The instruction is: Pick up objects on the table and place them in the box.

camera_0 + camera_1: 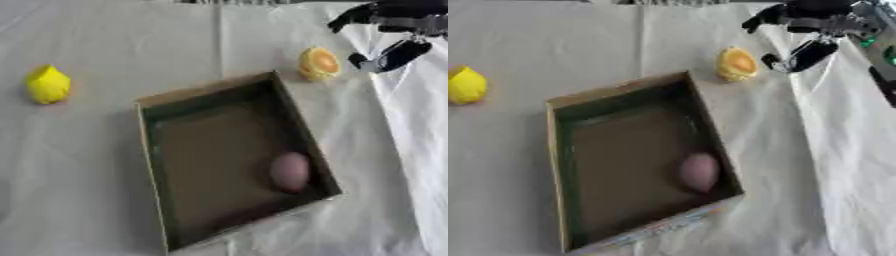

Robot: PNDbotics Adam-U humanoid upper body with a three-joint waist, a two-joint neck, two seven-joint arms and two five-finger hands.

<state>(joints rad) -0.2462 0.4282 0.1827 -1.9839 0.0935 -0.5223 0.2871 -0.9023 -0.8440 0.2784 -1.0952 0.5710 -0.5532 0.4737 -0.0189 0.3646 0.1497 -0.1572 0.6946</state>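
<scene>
Far left of the box (149, 107) sits a yellow lemon (47, 84) on the bench (87, 190). A pinkish egg shape (290, 171) lies inside the box (already put away). Beyond the box's far right corner waits an orange half (318, 63), and the right robot hand (802, 30) hangs beside it, fingers apart, likely to grab it.

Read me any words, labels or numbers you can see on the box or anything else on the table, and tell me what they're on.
No text can be read.
The box has coloured print along its near outer wall in the right eye view: too blurred to read.
The orange half, the yellow lemon-shaped thing and the pinkish oval thing in the box show no marks.
</scene>
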